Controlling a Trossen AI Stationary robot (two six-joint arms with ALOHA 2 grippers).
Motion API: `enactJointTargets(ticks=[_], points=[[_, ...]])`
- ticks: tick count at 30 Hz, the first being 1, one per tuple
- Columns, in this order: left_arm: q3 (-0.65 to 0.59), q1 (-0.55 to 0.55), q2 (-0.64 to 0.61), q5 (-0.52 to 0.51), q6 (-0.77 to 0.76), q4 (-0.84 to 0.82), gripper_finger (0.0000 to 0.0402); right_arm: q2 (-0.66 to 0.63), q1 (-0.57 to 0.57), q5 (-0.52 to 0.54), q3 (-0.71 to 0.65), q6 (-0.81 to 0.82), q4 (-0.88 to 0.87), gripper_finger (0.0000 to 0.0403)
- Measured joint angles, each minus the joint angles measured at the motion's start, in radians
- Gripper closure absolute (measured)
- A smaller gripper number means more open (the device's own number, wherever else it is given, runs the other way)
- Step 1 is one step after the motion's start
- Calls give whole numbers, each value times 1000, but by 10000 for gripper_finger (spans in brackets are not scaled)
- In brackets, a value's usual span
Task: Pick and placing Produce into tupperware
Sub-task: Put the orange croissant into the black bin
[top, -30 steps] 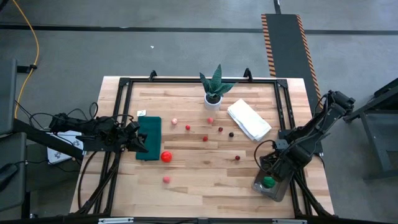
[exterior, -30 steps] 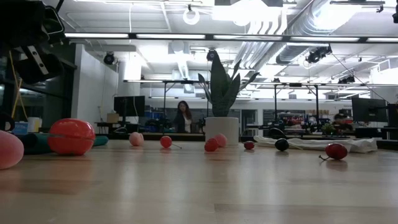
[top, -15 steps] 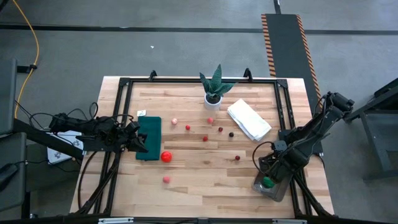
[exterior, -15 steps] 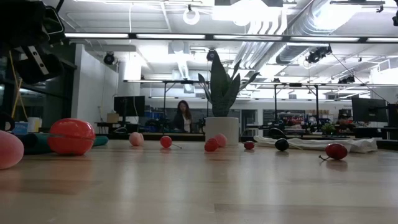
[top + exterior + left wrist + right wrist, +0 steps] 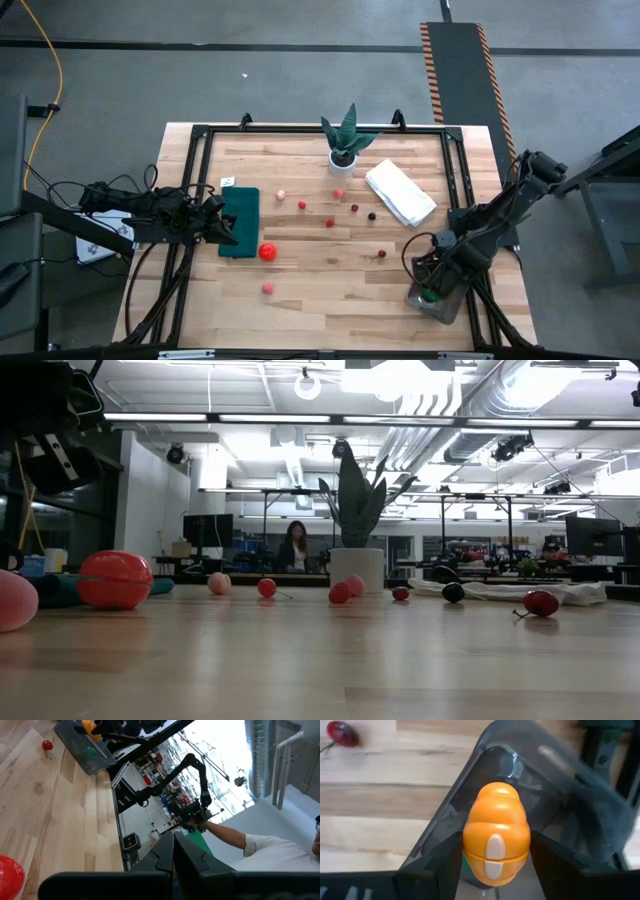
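Tupperware (image 5: 436, 297) is seen at the near right corner of the table (image 5: 330, 290), a clear greyish container with rounded corners, and a green item (image 5: 430, 294) is glimpsed inside it. Directly above it the right gripper (image 5: 436, 280) is positioned, its fingers (image 5: 445, 857) pinched against the two sides of an orange ribbed toy fruit (image 5: 496, 840), which is held over the container's open top. In the right wrist view a dark red piece with a stem (image 5: 341, 733) is seen lying on the wood, apart from the container.

The remaining produce is spread across the table: a large red tomato-like piece (image 5: 267, 252) just beside the near right corner of a dark green mat (image 5: 240, 221), a pink piece (image 5: 267, 288) nearer the front edge, and several small red and dark red pieces (image 5: 329, 222) scattered between the mat and a folded white cloth (image 5: 399, 192). A spiky green plant in a white pot (image 5: 344, 145) stands at the far middle.

The left gripper (image 5: 222, 226) is held at the table's left edge beside the mat, its fingers (image 5: 186, 857) pressed together on nothing. A person's sleeve (image 5: 272, 856) is visible beyond the table in the left wrist view.
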Motion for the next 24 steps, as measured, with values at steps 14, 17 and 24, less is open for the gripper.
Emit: enactJointTargets(ticks=[14,17,24], points=[[0,0,0,3,0,0,401,19,4,0,0,1,84,199],[0,0,0,3,0,0,401,19,11,-10,0,3,102,199],[0,0,0,3,0,0,401,19,28,-41,0,10,140,199]])
